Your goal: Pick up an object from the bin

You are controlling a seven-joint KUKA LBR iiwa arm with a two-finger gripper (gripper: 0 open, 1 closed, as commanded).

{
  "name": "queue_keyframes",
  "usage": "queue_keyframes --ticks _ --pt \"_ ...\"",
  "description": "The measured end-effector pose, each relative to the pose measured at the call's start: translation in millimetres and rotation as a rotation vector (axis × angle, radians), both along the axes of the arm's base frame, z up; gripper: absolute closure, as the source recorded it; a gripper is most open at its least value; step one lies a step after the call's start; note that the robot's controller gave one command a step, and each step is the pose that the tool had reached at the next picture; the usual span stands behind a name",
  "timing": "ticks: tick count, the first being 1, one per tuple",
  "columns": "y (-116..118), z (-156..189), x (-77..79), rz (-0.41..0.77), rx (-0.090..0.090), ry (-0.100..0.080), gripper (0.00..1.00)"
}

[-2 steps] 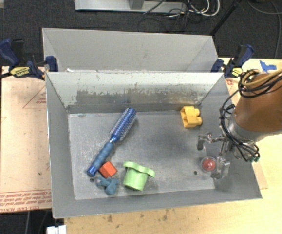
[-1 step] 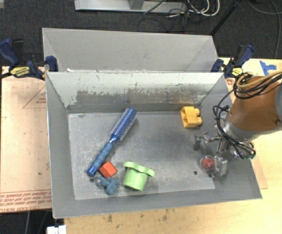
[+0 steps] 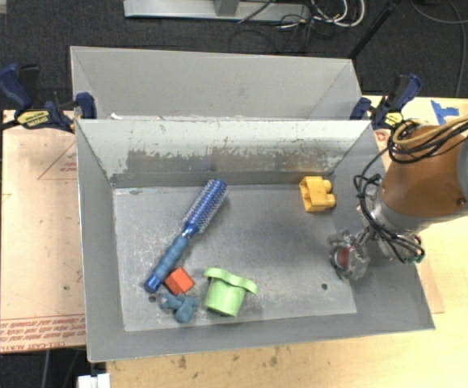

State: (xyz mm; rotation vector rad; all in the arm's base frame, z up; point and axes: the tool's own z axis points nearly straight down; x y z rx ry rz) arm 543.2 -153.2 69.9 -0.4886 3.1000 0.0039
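At the right of the bin (image 3: 96, 241), gripper (image 3: 348, 259) low near the floor; grip state cannot be told; yellow block (image 3: 317, 193) near; blue brush (image 3: 187, 233) well apart.

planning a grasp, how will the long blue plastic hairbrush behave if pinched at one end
Likely stiff, since the blue plastic hairbrush lies straight. Gripped at its thin handle, the bristled head would probably stay in line with it.

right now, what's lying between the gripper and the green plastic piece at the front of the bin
Nothing: in the camera view, the grey bin floor between the gripper and the green plastic piece is bare.
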Motion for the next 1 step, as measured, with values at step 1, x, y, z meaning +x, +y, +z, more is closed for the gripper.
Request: queue_keyframes --ticks 1 --pt "13.0 141.1 34.4 -0.031 -0.004 -0.01 1.0"
